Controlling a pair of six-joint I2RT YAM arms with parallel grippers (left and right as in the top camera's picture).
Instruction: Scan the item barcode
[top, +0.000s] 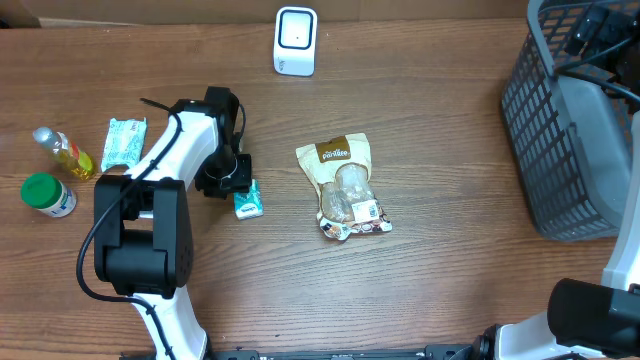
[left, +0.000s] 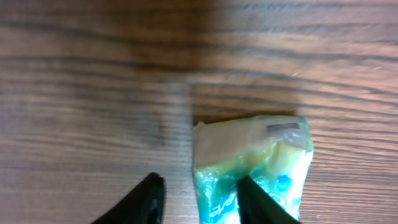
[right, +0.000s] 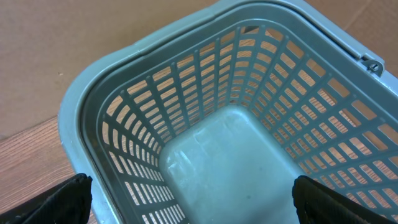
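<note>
Black fingers (left: 146, 199) of the left hand (left: 199, 182) are standing apart, one overlapping the small green-and-white plastic packet (left: 249, 155) lying on the wooden worktop (left: 93, 93); closing off-centre could pinch only a corner and slip. Farther off, the right hand (right: 189, 186) is gaping over a grey plastic basket (right: 124, 68).

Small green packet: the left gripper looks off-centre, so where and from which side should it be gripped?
Probably across its narrow width, mid-length, from straight above: the small green packet lies flat on the table, so only its long edges can be pinched. The left gripper should straddle both.
</note>
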